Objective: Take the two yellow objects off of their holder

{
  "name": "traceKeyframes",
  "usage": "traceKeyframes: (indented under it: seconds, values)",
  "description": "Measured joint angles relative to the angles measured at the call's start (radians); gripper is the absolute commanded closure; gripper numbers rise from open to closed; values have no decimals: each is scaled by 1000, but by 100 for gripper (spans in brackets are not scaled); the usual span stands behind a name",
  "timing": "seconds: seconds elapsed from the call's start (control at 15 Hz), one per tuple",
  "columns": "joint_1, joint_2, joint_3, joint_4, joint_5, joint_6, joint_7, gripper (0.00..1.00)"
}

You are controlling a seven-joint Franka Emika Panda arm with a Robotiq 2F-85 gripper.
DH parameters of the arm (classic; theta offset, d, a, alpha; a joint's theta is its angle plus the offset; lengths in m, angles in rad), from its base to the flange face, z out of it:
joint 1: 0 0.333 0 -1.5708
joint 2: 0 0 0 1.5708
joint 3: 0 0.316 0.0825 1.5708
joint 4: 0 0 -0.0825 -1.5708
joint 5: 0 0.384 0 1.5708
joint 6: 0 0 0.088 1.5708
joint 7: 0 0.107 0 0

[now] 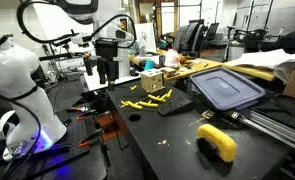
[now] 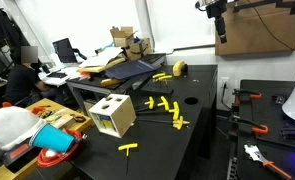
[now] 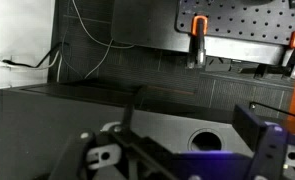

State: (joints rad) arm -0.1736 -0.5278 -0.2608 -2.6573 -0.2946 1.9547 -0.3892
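In an exterior view, two slim yellow bars lie on the small dark holder in the middle of the black table. My gripper hangs above the table's far left edge, well apart from the holder. In the other view it is high at the top, and yellow pieces lie mid-table; the holder does not stand out there. In the wrist view the gripper is open and empty, over a table corner with a round hole. The bars and holder are out of that view.
Loose yellow bits lie left of the holder. A blue-grey bin lid sits to the right, a curved yellow-and-black object near the front edge, and a wooden box behind. Red-handled clamps hang on a pegboard.
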Motion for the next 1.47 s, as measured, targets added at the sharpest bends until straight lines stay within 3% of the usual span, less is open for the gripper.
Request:
traceKeyframes:
  seconds: [0.8,1.47]
  values:
    - [1,13,7,10,0,0,3,0]
    - [95,230,58,224,16,7,-30,0]
